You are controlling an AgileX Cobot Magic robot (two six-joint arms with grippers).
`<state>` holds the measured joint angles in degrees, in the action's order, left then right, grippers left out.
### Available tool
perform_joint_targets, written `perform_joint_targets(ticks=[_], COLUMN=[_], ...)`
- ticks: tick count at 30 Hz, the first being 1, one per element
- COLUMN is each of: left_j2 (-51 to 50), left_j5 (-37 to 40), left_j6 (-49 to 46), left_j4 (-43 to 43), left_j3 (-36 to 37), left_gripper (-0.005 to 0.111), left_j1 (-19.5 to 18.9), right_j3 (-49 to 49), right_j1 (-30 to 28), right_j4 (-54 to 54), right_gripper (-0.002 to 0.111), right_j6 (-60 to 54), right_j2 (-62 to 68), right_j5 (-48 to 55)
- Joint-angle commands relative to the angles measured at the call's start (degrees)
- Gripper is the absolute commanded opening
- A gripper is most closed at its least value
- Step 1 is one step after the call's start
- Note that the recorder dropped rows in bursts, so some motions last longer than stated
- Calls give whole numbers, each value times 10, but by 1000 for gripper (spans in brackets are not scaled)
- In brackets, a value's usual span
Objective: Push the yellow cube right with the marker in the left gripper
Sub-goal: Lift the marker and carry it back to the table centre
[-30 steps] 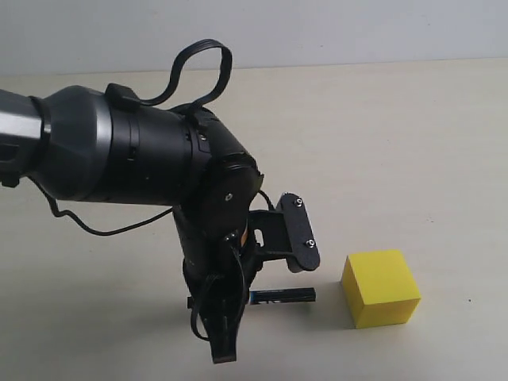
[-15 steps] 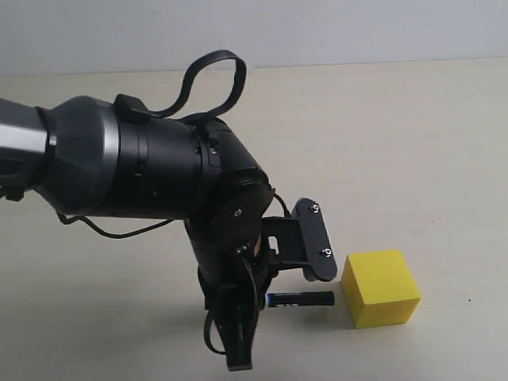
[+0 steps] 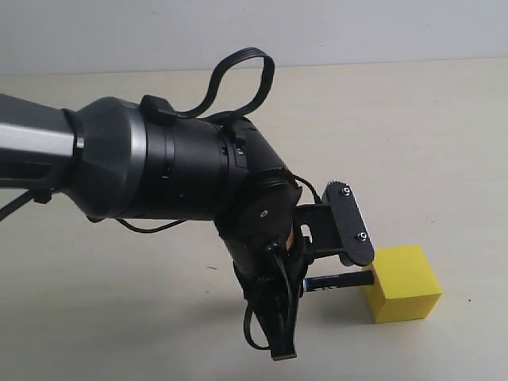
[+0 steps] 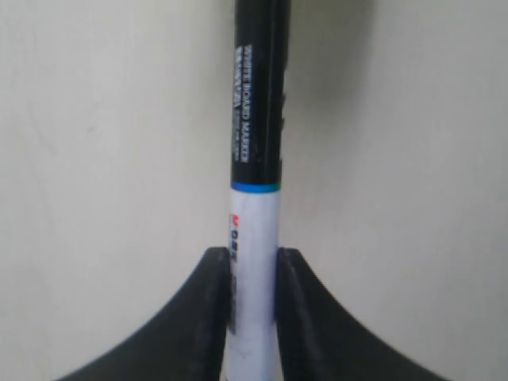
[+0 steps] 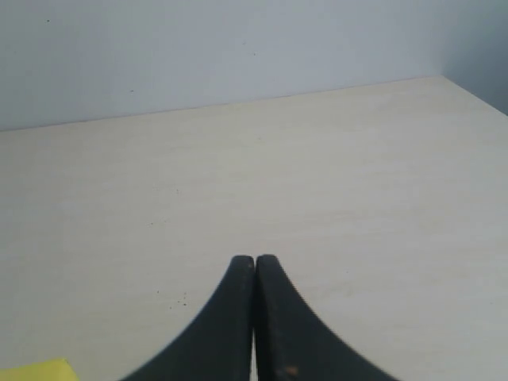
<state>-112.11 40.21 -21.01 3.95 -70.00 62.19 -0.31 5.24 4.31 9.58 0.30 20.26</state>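
In the exterior view the yellow cube (image 3: 405, 284) rests on the table at the lower right. My left gripper (image 3: 311, 286) is shut on the marker (image 3: 340, 281), which lies level and points right. The marker's black end touches the cube's left face. One screw-studded bracket of my left gripper stands just left of and above the cube. In the left wrist view the marker (image 4: 255, 151) runs out from between the fingertips (image 4: 213, 274), white barrel clamped, black part beyond; the cube is out of that view. My right gripper (image 5: 255, 263) is shut on nothing, with a corner of the yellow cube (image 5: 36, 371) showing.
The pale beige table (image 3: 413, 135) stretches back to a light grey wall (image 3: 357, 28). The thick black and grey left arm (image 3: 151, 171) with its looping cable (image 3: 238, 75) fills the left and middle of the exterior view.
My left arm has moved right with the marker. Its end closed the gap to the cube, and the cube has slid a little to the right.
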Motion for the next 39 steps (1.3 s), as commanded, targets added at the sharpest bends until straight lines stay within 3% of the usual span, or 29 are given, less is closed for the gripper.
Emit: perform_joint_targets(ticks=[1,5,12,22,24,27,31,35,37,39], left_j2=[-5,-5,-24,-45,-45,-46,-42,-31,-17,-6], left_j5=[45,51,-12,75,65,-13,11,35,29,15], left_j6=[7,9,9,9,7,7,8,72,165,320], left_j4=[6,12,-3,0,0,-3,3,20,26,26], left_j3=[-2,1,-42,-75,-75,-77,-82,-82,-82,-82], left_gripper=[0,0,0,0,0,0,0,0,0,0], left_j1=[2,2,12,12,12,18,17,-9,-49,-96], right_j3=[3,3,3,3,3,3,3,3,3,3], right_j1=[-3,-3,-3,-3,-3,-3,-3,-3,-3,-3], right_j4=[0,0,0,0,0,0,0,0,0,0], right_gripper=[0,0,0,0,0,0,0,0,0,0], right_j6=[-3,-3,-3,-3,-3,-3,-4,-4,-3,-3], right_j2=[-3,-3,-3,-3,-3,-3,-3,-3,-3,-3], right_j5=[-5,-5,-5,-5,-5,-5,-5,-5,-5,-5])
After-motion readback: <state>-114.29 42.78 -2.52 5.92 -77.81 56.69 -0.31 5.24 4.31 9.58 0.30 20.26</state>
